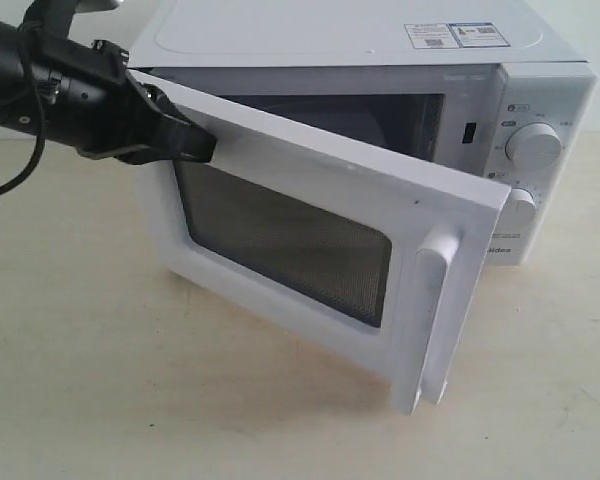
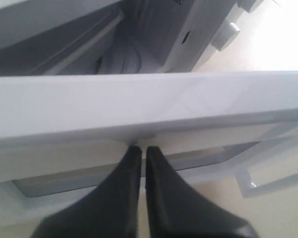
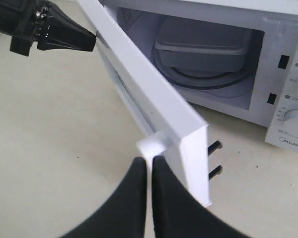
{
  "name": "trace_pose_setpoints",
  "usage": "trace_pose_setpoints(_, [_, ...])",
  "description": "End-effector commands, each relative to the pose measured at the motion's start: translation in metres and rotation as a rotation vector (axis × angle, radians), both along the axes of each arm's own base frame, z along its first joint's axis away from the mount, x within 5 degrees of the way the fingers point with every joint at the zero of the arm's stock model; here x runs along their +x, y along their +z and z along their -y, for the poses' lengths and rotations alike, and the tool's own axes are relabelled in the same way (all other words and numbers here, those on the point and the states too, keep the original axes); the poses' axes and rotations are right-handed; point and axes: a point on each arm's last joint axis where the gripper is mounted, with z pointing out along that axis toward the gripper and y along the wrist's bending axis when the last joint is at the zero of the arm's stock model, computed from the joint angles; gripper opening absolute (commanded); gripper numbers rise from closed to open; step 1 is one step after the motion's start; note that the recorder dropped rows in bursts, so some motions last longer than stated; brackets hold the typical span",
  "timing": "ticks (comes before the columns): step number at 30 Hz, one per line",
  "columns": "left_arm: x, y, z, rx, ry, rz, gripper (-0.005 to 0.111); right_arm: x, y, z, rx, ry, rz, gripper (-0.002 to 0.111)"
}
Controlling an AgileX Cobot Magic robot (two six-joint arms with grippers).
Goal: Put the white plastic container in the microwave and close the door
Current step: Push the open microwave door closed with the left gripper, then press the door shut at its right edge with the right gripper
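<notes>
The white microwave (image 1: pixel 380 40) stands at the back with its door (image 1: pixel 310 180) swung about halfway open. Inside, the white plastic container (image 3: pixel 203 47) rests on the glass turntable (image 3: pixel 188 79). My left gripper (image 1: pixel 208 148) is shut, and its tips press the door's outer face near the top on the hinge side. In the left wrist view the left gripper (image 2: pixel 141 148) meets the door (image 2: pixel 139 104) just below its top edge. My right gripper (image 3: pixel 150 158) is shut and empty, well away from the door's handle (image 3: pixel 151 145). Only a sliver of it shows in the exterior view.
The microwave sits on a beige tabletop (image 1: pixel 100 380). The door's handle (image 1: pixel 435 320) juts out toward the front right. Two dark latch hooks (image 3: pixel 214 146) stick out of the door's free edge. The dials (image 1: pixel 533 145) are on the microwave's right panel.
</notes>
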Motion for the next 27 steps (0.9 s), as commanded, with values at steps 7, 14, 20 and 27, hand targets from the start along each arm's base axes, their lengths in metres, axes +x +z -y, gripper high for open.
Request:
trace_pose_setpoints(7, [0.027,0.009,0.012,-0.021,-0.002,0.034,0.004,0.004,0.004,-0.002,0.076,-0.029,0.047,0.0])
trace_pose_setpoints(14, [0.028,0.017,0.014,-0.031,-0.019,0.046,0.004,0.017,-0.031,-0.014,0.175,-0.048,0.068,0.0])
trace_pose_setpoints(20, [0.026,0.016,0.014,-0.031,-0.037,0.03,0.004,0.035,-0.054,-0.029,0.23,-0.046,0.095,0.0])
trace_pose_setpoints(27, [0.026,0.016,0.014,-0.027,-0.036,0.033,0.004,0.066,-0.068,-0.057,0.254,-0.036,0.118,0.0])
